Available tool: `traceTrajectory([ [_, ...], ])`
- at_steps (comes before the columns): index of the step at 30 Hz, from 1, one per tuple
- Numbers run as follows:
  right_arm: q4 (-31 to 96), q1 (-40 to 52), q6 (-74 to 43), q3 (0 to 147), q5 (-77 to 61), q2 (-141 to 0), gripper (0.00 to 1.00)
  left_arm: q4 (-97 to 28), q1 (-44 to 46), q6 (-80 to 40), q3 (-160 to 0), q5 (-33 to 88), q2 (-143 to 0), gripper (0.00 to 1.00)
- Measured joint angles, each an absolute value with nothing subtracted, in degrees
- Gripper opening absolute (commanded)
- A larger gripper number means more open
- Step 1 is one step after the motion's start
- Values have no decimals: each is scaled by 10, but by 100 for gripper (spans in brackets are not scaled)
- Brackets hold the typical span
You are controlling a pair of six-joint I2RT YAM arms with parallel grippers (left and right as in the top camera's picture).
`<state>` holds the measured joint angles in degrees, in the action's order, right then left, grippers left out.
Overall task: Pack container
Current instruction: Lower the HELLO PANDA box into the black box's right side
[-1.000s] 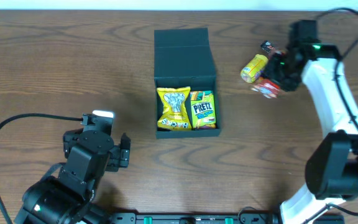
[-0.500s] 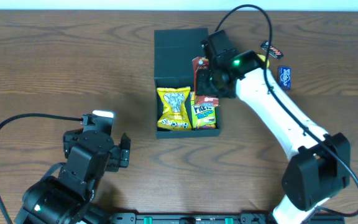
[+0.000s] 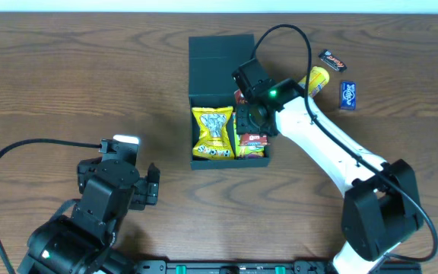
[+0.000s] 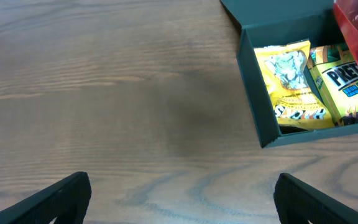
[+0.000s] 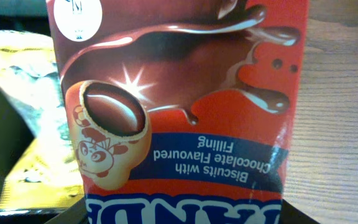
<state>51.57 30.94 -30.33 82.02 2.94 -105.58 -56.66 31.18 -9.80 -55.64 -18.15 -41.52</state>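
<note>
The black container [image 3: 204, 99] stands at the table's middle back, lid flap open behind it. Inside lie a yellow snack packet [image 3: 212, 132] and a green Pretz packet [image 4: 340, 81]. My right gripper [image 3: 251, 122] is over the container's right half, shut on a red chocolate biscuit packet [image 5: 179, 106], which fills the right wrist view and covers most of the Pretz packet from above. The container's front wall [image 4: 260, 118] and the yellow packet [image 4: 289, 78] show in the left wrist view. My left gripper [image 4: 180, 199] is open and empty above bare wood at the front left [image 3: 149, 186].
A yellow tube-shaped snack [image 3: 316, 78], a dark candy bar [image 3: 331, 59] and a small blue packet [image 3: 347, 94] lie on the table to the right of the container. The right arm reaches across from the front right.
My right gripper carried the red biscuit packet from the table's right side to the container, and now holds it lower over the right half. The left arm has not moved.
</note>
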Motion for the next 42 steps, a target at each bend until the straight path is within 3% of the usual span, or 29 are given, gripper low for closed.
traceTrajectory([
  [10,503,309,-303,799,35,-1056,54,-567,312,-98,-556,-182,-415,95],
  [14,503,309,-303,799,35,-1056,61,-567,312,-98,-556,-182,-415,95],
  [18,505,310,-303,799,33,-1056,77,-567,312,-98,-556,-182,-415,95],
  [24,505,312,-301,799,32,-1056,78,-567,312,-98,-556,-182,-415,95],
  [30,533,312,-301,819,33,-1056,60,-567,312,-98,-556,-182,-415,95],
  [37,555,312,-299,904,33,-1056,57,-567,312,-98,-556,-182,-415,95],
  [38,555,312,-299,907,30,-1056,52,-567,312,-98,-556,-182,-415,95],
  [42,542,312,-297,910,-3,-1056,11,-567,312,-98,-556,-182,-415,95],
])
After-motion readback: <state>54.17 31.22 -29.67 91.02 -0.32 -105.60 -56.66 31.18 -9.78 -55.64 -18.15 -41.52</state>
